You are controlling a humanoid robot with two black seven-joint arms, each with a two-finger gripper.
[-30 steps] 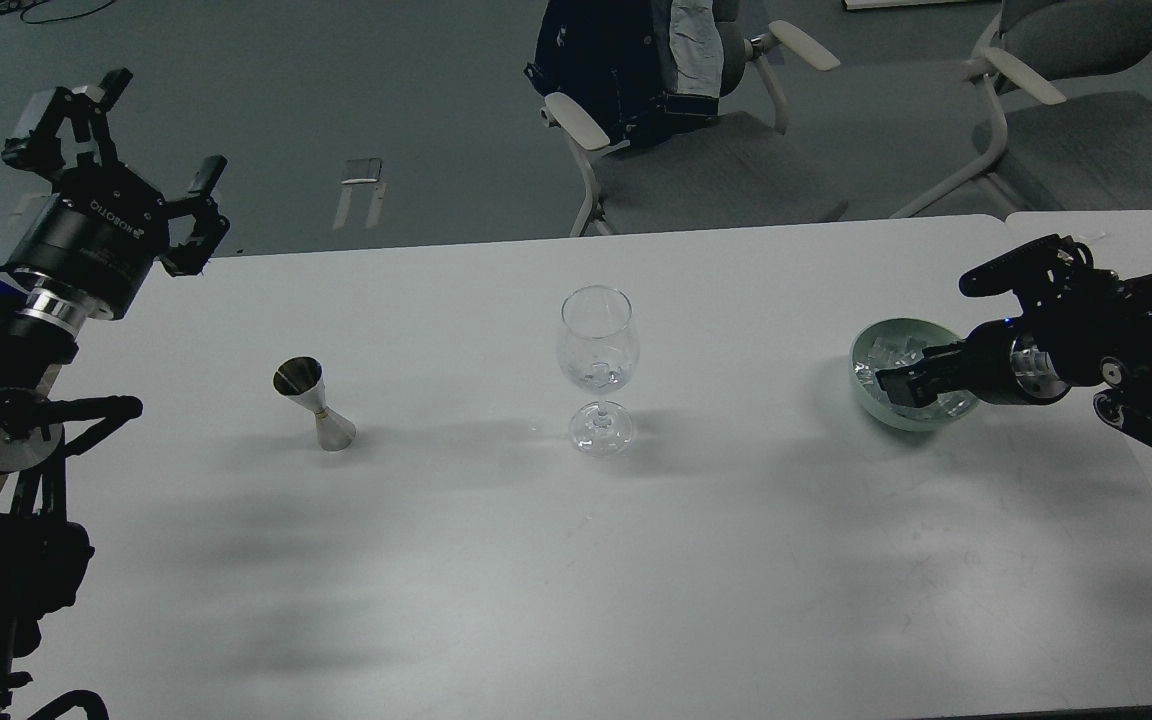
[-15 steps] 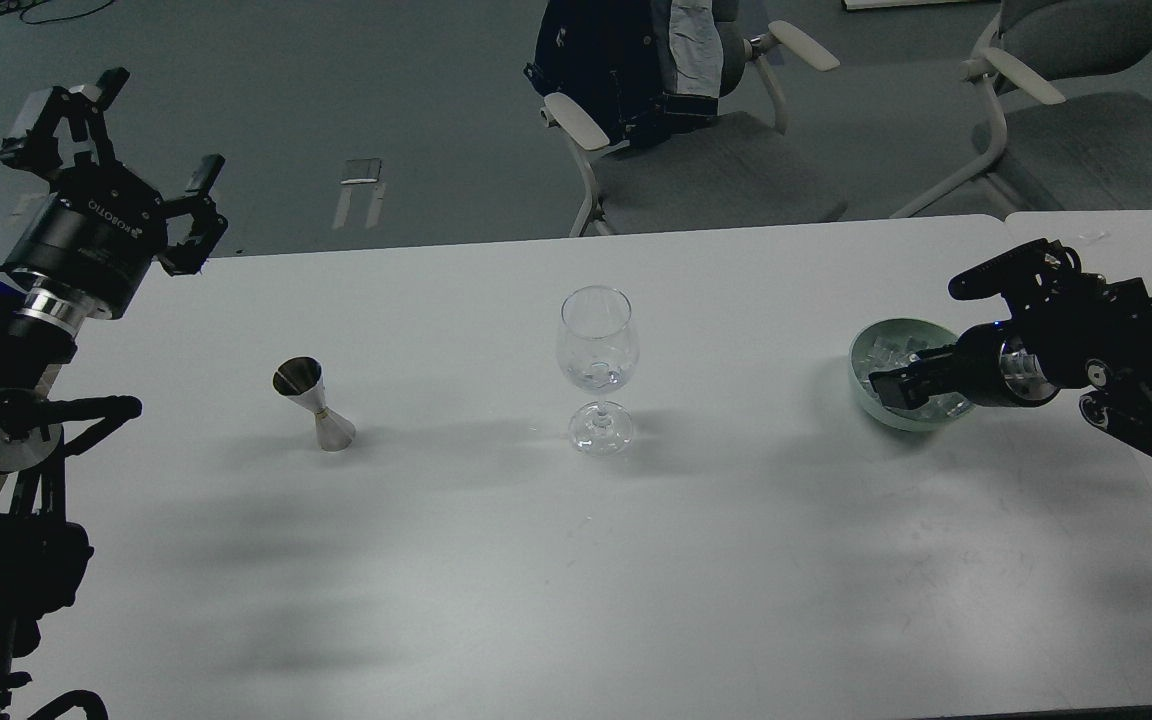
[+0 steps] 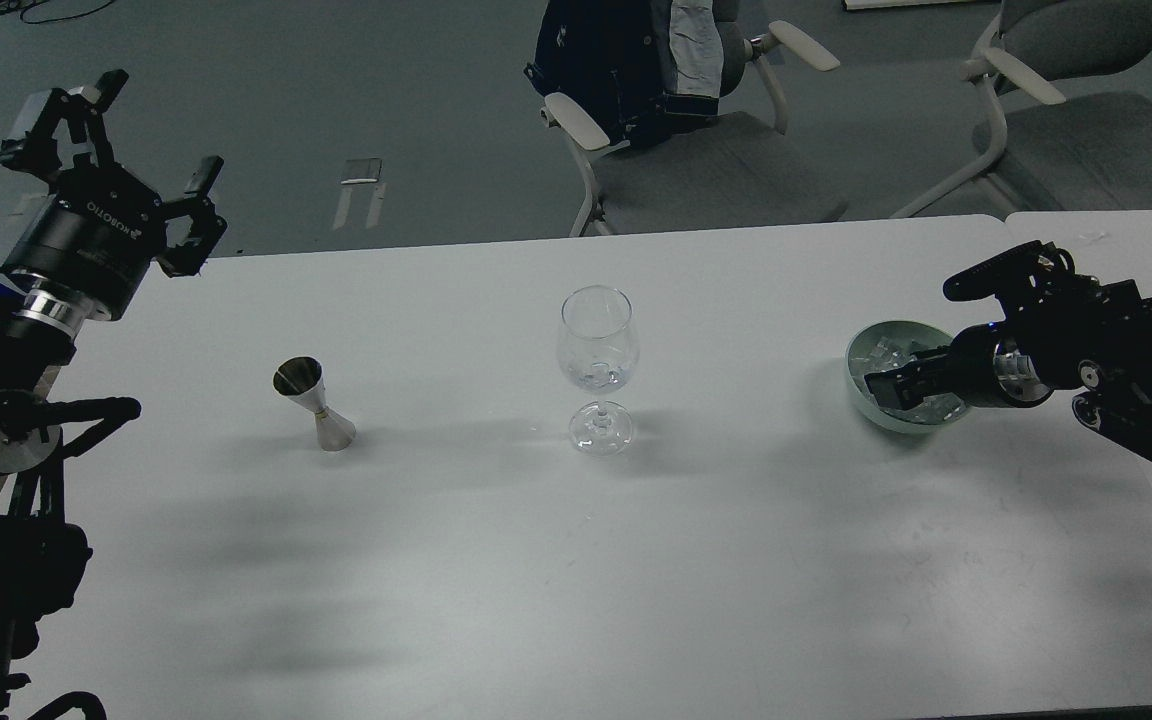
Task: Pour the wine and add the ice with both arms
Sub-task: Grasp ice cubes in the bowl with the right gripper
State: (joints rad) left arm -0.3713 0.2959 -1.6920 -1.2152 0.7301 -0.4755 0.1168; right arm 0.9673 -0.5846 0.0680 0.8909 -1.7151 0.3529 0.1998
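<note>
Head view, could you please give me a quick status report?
Left gripper open, raised off the table's left corner. Right gripper down in the ice bowl, state unclear. Wine glass upright mid-table, path clear.

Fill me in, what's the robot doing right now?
It is on the ice step. The right hand reaches into the pale green bowl of ice at the table's right; whether it grips a cube can't be told. The left hand hangs open, holding nothing, above the table's far left corner. The wine glass stands mid-table, the steel jigger upright to its left.
</note>
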